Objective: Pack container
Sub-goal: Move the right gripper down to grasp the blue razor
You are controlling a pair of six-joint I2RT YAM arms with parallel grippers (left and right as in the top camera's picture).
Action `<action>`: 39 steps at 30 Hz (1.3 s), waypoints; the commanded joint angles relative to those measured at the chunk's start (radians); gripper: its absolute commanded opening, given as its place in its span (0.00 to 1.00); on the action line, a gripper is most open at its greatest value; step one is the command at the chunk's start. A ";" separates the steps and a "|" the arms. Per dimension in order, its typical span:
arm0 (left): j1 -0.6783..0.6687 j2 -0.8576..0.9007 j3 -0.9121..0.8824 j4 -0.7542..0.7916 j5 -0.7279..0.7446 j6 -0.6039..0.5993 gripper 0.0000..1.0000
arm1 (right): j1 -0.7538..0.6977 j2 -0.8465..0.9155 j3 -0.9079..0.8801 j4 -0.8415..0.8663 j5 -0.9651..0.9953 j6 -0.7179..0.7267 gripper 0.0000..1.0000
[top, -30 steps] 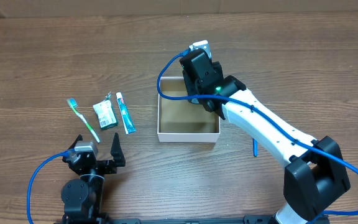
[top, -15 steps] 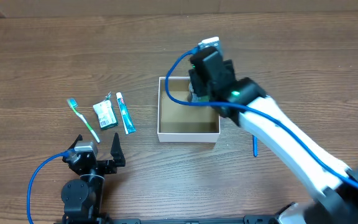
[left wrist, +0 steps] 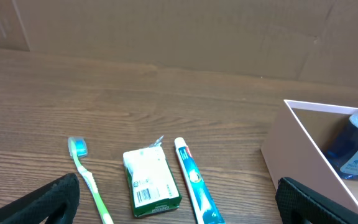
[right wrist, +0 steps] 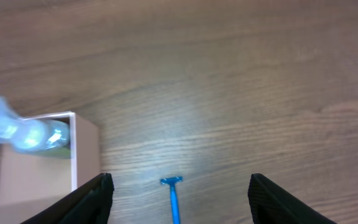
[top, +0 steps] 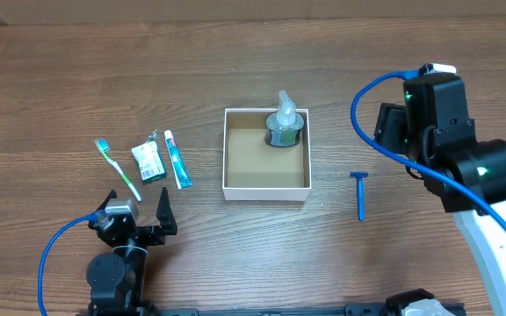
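Observation:
The container [top: 266,186] is a white-walled square box with a brown inside, at the table's middle. A clear bottle with blue liquid [top: 283,127] stands in its far right corner. A blue razor [top: 360,193] lies right of the box. A green toothbrush [top: 117,168], a green packet [top: 148,161] and a toothpaste tube [top: 177,159] lie left of it. My left gripper [top: 139,215] is open and empty, near the front edge, just short of those items. My right gripper [right wrist: 179,199] is open and empty, above the table right of the box, with the razor [right wrist: 174,196] between its fingers' line of view.
The right arm [top: 464,167] stretches over the table's right side. In the left wrist view the toothbrush [left wrist: 86,180], packet [left wrist: 151,183] and toothpaste [left wrist: 194,180] lie ahead, the container's wall [left wrist: 297,149] at right. A cardboard wall stands behind the table.
My right gripper was over the box's far right corner. It has let go of the bottle there and swung away to the right. The left arm has not moved.

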 commanded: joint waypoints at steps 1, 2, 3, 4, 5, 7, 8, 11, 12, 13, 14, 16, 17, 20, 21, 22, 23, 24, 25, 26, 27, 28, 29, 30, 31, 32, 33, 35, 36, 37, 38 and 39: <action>0.005 -0.008 -0.003 0.001 -0.006 -0.011 1.00 | -0.049 0.007 -0.138 0.058 -0.031 0.013 0.74; 0.005 -0.008 -0.003 0.001 -0.006 -0.011 1.00 | -0.056 0.008 -0.179 0.084 -0.037 0.013 0.74; 0.005 -0.008 -0.003 0.001 -0.006 -0.011 1.00 | -0.061 0.007 -0.233 0.120 -0.050 0.013 0.75; 0.005 -0.008 -0.003 0.001 -0.006 -0.011 1.00 | -0.064 0.008 -0.274 0.153 -0.066 0.013 0.75; 0.005 -0.008 -0.003 0.001 -0.006 -0.011 1.00 | -0.065 0.007 -0.319 0.188 -0.084 0.013 0.76; 0.005 -0.008 -0.003 0.001 -0.006 -0.011 1.00 | -0.064 0.008 -0.410 0.270 -0.109 0.013 0.76; 0.005 -0.008 -0.003 0.001 -0.006 -0.011 1.00 | -0.064 0.008 -0.449 0.304 -0.110 0.013 0.76; 0.005 -0.008 -0.003 0.001 -0.006 -0.011 1.00 | -0.064 0.008 -0.573 0.407 -0.111 0.013 0.76; 0.005 -0.008 -0.003 0.001 -0.006 -0.011 1.00 | -0.064 0.008 -0.608 0.438 -0.116 0.013 0.76; 0.005 -0.008 -0.003 0.001 -0.006 -0.011 1.00 | -0.064 0.008 -0.638 0.465 -0.122 0.013 0.76; 0.005 -0.008 -0.003 0.001 -0.006 -0.011 1.00 | -0.064 0.008 -0.670 0.496 -0.130 0.013 0.76; 0.005 -0.008 -0.003 0.001 -0.006 -0.011 1.00 | -0.064 0.008 -0.730 0.552 -0.151 0.013 0.76; 0.005 -0.008 -0.003 0.001 -0.006 -0.011 1.00 | -0.064 0.008 -0.755 0.578 -0.156 0.013 0.76; 0.005 -0.008 -0.003 0.001 -0.006 -0.011 1.00 | -0.064 0.008 -0.827 0.657 -0.177 0.011 0.76; 0.005 -0.008 -0.003 0.001 -0.006 -0.011 1.00 | -0.064 0.008 -0.843 0.671 -0.177 0.011 0.76; 0.005 -0.008 -0.003 0.001 -0.006 -0.011 1.00 | -0.064 0.008 -0.862 0.692 -0.177 0.002 0.75; 0.005 -0.008 -0.003 0.001 -0.006 -0.011 1.00 | -0.064 0.008 -0.871 0.706 -0.181 -0.015 0.74; 0.005 -0.008 -0.003 0.001 -0.006 -0.011 1.00 | -0.064 0.008 -0.877 0.717 -0.181 -0.016 0.73; 0.005 -0.008 -0.003 0.001 -0.006 -0.011 1.00 | -0.064 0.008 -0.880 0.724 -0.181 -0.014 0.73; 0.005 -0.008 -0.003 0.001 -0.006 -0.011 1.00 | -0.064 0.010 -0.882 0.727 -0.181 -0.014 0.73; 0.005 -0.008 -0.003 0.001 -0.006 -0.011 1.00 | -0.064 0.013 -0.882 0.727 -0.181 -0.014 0.72; 0.005 -0.008 -0.003 0.001 -0.006 -0.011 1.00 | -0.064 0.019 -0.883 0.727 -0.181 -0.014 0.71; 0.005 -0.008 -0.003 0.001 -0.006 -0.011 1.00 | -0.064 0.029 -0.884 0.727 -0.181 -0.014 0.70; 0.005 -0.008 -0.003 0.001 -0.006 -0.011 1.00 | -0.064 0.041 -0.886 0.729 -0.180 -0.014 0.69; 0.005 -0.008 -0.003 0.001 -0.006 -0.011 1.00 | -0.064 0.059 -0.890 0.737 -0.182 -0.014 0.68; 0.005 -0.008 -0.003 0.001 -0.006 -0.011 1.00 | -0.064 0.076 -0.893 0.747 -0.192 -0.015 0.69; 0.005 -0.008 -0.003 0.001 -0.006 -0.011 1.00 | -0.064 0.098 -0.894 0.756 -0.202 -0.014 0.74; 0.005 -0.008 -0.003 0.001 -0.006 -0.011 1.00 | -0.064 0.143 -0.894 0.780 -0.219 -0.014 0.77; 0.005 -0.008 -0.003 0.001 -0.006 -0.011 1.00 | -0.064 0.161 -0.893 0.791 -0.219 -0.014 0.78; 0.005 -0.008 -0.003 0.001 -0.006 -0.011 1.00 | -0.064 0.175 -0.893 0.802 -0.219 -0.014 0.78; 0.005 -0.008 -0.003 0.001 -0.006 -0.011 1.00 | -0.064 0.182 -0.893 0.806 -0.218 -0.014 0.78; 0.005 -0.008 -0.003 0.001 -0.006 -0.011 1.00 | -0.064 0.182 -0.893 0.806 -0.218 -0.014 0.79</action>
